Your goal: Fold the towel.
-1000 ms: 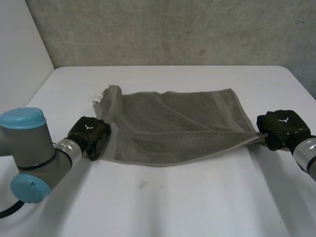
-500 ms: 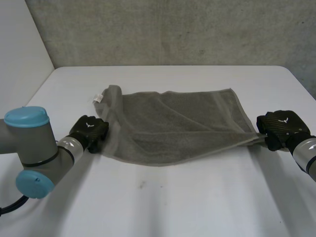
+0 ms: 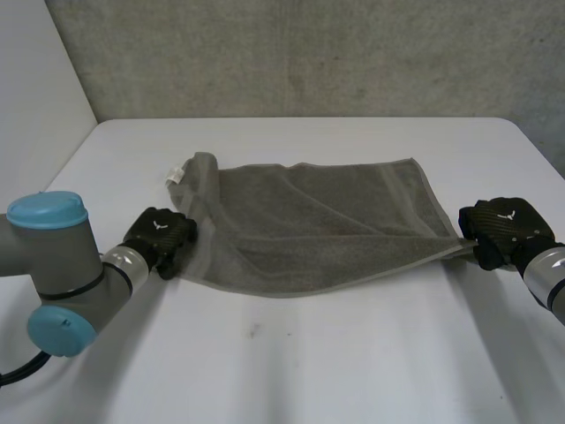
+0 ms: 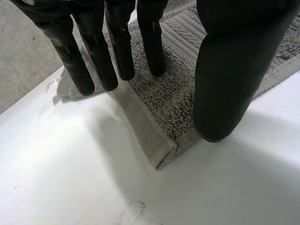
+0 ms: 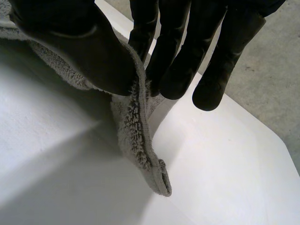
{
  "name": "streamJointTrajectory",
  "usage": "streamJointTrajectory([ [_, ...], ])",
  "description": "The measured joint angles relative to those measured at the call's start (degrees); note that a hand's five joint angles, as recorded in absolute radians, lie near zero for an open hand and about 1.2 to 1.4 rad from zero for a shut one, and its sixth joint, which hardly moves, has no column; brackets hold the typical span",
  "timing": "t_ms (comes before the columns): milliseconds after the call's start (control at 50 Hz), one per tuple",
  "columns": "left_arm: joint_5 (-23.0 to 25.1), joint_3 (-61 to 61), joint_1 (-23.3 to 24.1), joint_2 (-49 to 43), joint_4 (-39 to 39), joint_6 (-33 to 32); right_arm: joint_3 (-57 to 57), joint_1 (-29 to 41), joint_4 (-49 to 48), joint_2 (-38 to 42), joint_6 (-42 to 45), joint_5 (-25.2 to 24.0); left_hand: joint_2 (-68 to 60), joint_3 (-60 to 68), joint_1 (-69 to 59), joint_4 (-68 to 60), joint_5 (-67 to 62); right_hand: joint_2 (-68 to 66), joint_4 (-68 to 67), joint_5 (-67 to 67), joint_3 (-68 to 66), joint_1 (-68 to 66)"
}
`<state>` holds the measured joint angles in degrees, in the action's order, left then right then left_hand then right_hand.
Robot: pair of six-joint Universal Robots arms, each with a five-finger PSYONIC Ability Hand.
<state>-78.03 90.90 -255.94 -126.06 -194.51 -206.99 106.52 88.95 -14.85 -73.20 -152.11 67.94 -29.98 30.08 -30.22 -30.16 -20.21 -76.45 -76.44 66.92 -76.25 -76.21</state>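
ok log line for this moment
left hand: open, fingers flat on towel near-left corner | right hand: pinching near-right corner, raised | fold: not done

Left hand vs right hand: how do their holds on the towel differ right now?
Left hand rests straight fingers and thumb on the near left corner of the towel; right hand pinches the near right corner between thumb and fingers. Left's corner lies flat on the table; right's is lifted, its tip hanging down. Both are at near corners of one towel.
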Motion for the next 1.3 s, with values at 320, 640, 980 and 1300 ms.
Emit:
streamJointTrajectory([
  [320, 0.1, -1.2, 0.0, -1.0, -0.2, 0.0, 0.1, 0.0, 0.0, 0.4, 1.0, 0.0, -4.3, 4.1, -4.0, -3.9, -3.7, 0.0, 0.0, 0.0, 0.0, 0.0],
  [640, 0.1, -3.2, 0.0, -2.6, 0.0, 0.1, 0.1, 0.0, 0.0, 0.6, 1.1, 0.0, -19.3, 19.2, -19.0, -19.2, -12.5, 0.0, 0.0, 0.0, 0.0, 0.0],
  [980, 0.2, -3.9, 0.0, -2.1, 0.2, 0.9, 0.1, 0.0, 0.0, 0.9, 1.1, 0.0, -27.2, 27.0, -26.8, -27.0, -26.4, 0.0, 0.0, 0.0, 0.0, 0.0],
  [1300, 0.7, -3.2, 0.0, -1.3, 0.4, 1.7, 0.0, 0.0, 0.1, 0.9, 1.1, 0.0, -39.6, 39.4, -36.7, -39.4, -36.0, 0.0, 0.0, 0.0, 0.0, 0.0],
])
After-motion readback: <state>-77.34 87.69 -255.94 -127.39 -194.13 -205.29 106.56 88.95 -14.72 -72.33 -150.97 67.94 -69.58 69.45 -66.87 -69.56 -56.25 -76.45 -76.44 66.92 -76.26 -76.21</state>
